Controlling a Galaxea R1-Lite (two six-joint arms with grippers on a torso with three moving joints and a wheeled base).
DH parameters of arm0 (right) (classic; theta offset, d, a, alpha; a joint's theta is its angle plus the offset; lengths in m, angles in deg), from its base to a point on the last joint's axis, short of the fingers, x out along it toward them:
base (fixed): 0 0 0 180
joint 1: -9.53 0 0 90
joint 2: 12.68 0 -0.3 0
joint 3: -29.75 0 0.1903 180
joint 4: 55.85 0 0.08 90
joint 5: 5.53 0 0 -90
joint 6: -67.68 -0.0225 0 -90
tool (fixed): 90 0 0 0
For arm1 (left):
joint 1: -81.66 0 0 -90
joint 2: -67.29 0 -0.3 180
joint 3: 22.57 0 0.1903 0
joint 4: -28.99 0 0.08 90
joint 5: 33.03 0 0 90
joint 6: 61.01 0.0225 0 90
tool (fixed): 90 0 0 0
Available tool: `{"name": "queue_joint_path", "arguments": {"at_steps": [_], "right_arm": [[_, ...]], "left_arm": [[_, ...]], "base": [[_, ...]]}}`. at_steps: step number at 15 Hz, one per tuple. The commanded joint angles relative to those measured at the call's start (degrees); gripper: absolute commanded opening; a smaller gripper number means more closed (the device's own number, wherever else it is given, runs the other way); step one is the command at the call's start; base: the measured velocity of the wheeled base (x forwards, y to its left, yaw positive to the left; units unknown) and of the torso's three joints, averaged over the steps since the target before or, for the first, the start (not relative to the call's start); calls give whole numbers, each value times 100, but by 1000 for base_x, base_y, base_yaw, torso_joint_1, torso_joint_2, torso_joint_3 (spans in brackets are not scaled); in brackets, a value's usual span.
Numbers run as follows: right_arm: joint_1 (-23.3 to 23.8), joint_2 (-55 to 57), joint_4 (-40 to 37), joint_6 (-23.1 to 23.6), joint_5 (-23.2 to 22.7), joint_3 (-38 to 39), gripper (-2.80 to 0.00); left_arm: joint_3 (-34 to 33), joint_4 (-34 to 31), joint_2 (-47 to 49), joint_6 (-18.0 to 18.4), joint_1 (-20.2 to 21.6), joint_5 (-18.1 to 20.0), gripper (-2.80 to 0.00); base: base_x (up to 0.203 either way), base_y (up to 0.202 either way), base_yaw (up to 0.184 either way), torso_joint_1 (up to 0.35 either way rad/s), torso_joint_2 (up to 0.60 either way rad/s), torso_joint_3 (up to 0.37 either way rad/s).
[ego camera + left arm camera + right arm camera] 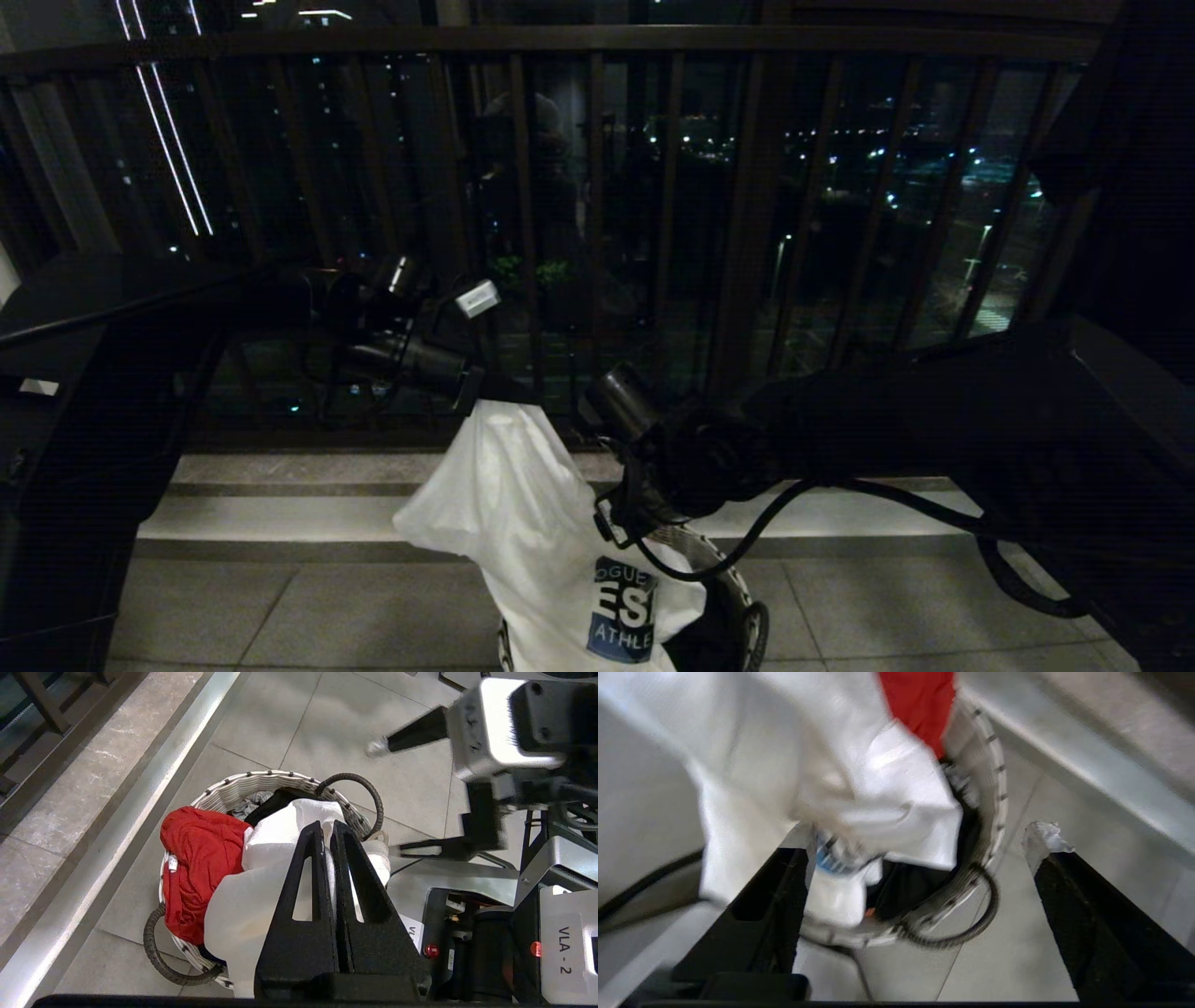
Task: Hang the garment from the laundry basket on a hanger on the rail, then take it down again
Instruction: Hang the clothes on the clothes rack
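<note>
Hanging in soft folds from the left hand (327, 828), the white T-shirt (532, 523) drapes down over the laundry basket (243, 786), its dark blue chest print with pale lettering facing the head camera. The left hand's two black, triangular, cut-out fingers are pressed together on a bunched fold of the thin cotton, holding it above the basket. The basket is small and round, woven in pale ribbed bands with dark stitches along the rim, and thick black ribbed loop handles curve out from its sides. A crumpled red garment (198, 868) spills over one side of the rim, and dark fabric lies deeper inside, beside the shirt. The right hand (920, 868) hovers just beside the shirt with its fingers spread wide, nothing between them; one fingertip (1043, 837) is wrapped in pale, crinkled tape. The shirt's lower part sags in front of that hand, over the basket's rim. Smooth grey floor tiles (411, 788) lie under the basket, bordered by a pale stone step (280, 513) below the dark, vertical-barred balcony railing (597, 187).
</note>
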Motion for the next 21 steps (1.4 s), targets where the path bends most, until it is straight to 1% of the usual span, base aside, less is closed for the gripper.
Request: {"name": "queue_joint_path", "arguments": {"at_steps": [1,3,5,8,11,14,16,17,21], "right_arm": [[5,162,152,-4,382,0,0],[5,246,294,11,679,0,0],[9,241,291,23,707,0,0],[9,310,311,23,949,-17,0],[9,441,705,41,1139,-17,0],[9,493,754,40,1186,-43,0],[9,530,932,66,1207,-35,0],[9,530,946,75,1208,-35,-280],[9,556,959,85,1208,-35,-280]], "left_arm": [[7,-18,-4,16,23,33,-280],[7,-18,-4,16,23,33,-280],[7,-18,-4,16,23,33,-280],[7,-18,-21,16,32,42,-280],[16,-10,-21,2,41,59,-280],[16,-10,-21,-2,49,59,-280],[24,-10,-13,7,67,59,-280],[24,-10,-13,7,67,59,-280],[24,-10,-21,7,76,59,-280]], "base": [[0,0,0,0,0,0],[0,0,0,0,0,0],[0,0,0,0,0,0],[0,0,0,0,0,0],[0,0,0,0,0,0],[0,0,0,0,0,0],[0,0,0,0,0,0],[0,0,0,0,0,0],[0,0,0,0,0,0]]}}
